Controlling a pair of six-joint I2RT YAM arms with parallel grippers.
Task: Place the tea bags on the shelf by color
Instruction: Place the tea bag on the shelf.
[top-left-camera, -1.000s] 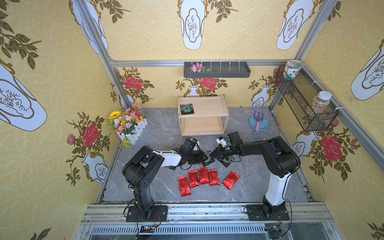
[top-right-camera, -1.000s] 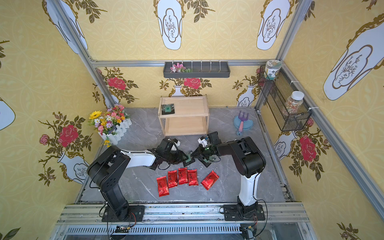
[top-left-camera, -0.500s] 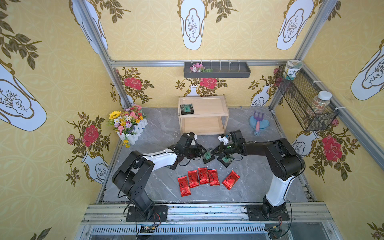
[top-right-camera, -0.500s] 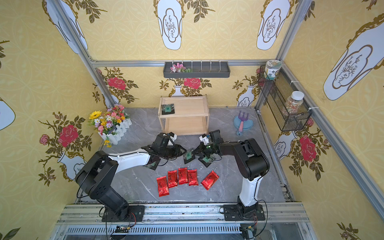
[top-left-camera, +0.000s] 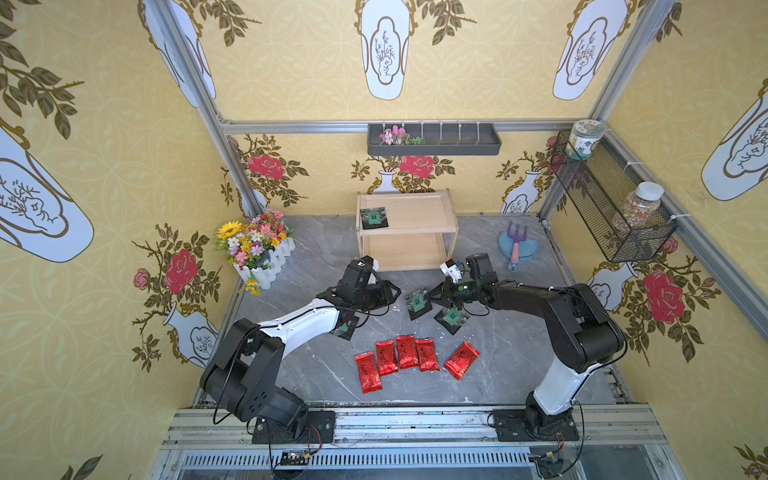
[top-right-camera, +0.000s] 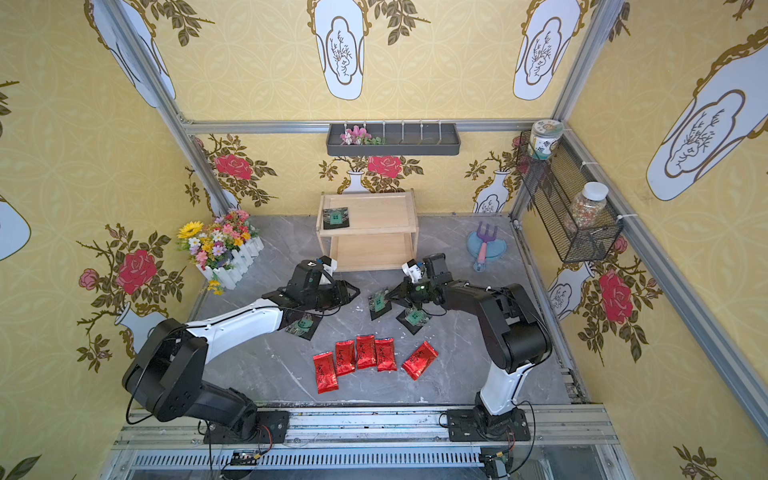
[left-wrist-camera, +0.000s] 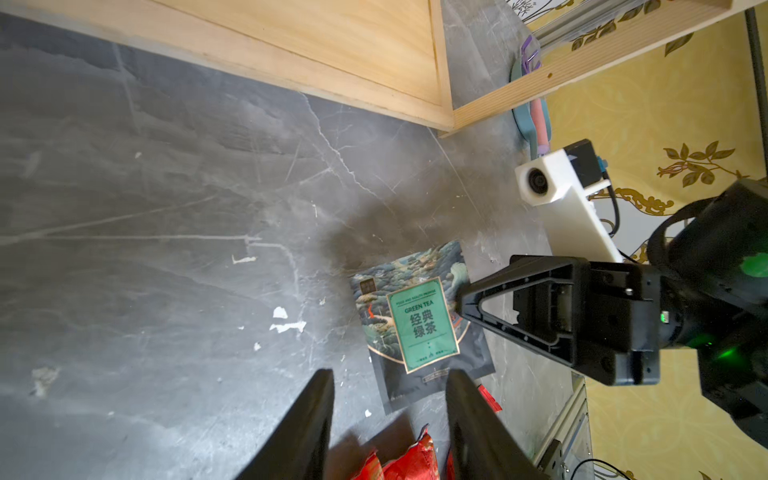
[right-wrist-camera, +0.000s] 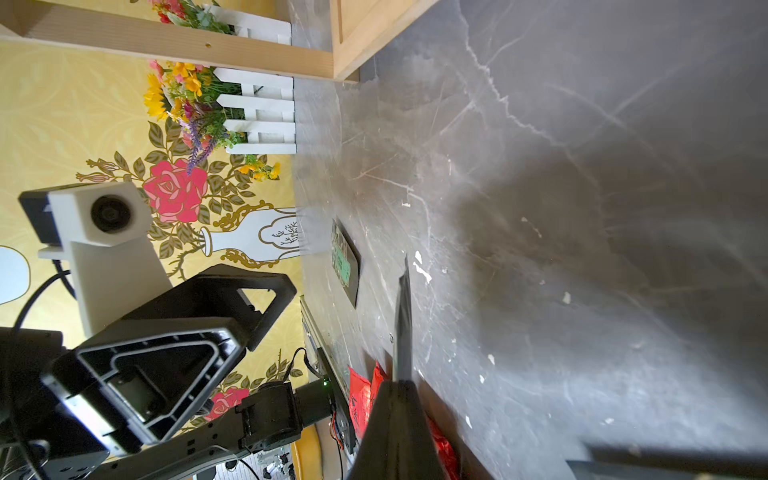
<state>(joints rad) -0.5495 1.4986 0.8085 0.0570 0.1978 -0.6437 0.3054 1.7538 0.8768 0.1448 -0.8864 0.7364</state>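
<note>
"At right gripper (top-left-camera: 429, 296)?"
"Clamped on square black green-label tea bag (left-wrist-camera: 419, 328), near front of pale wooden two-tier shelf (top-left-camera: 415, 220). Own wrist view: edge only; left wrist view: label face; left gripper (left-wrist-camera: 390, 374) half-spread, empty."

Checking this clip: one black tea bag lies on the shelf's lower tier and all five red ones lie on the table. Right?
Wrong tier: the black tea bag lies on the shelf's top tier, as both top views show. The five red tea bags do lie on the table.
</note>
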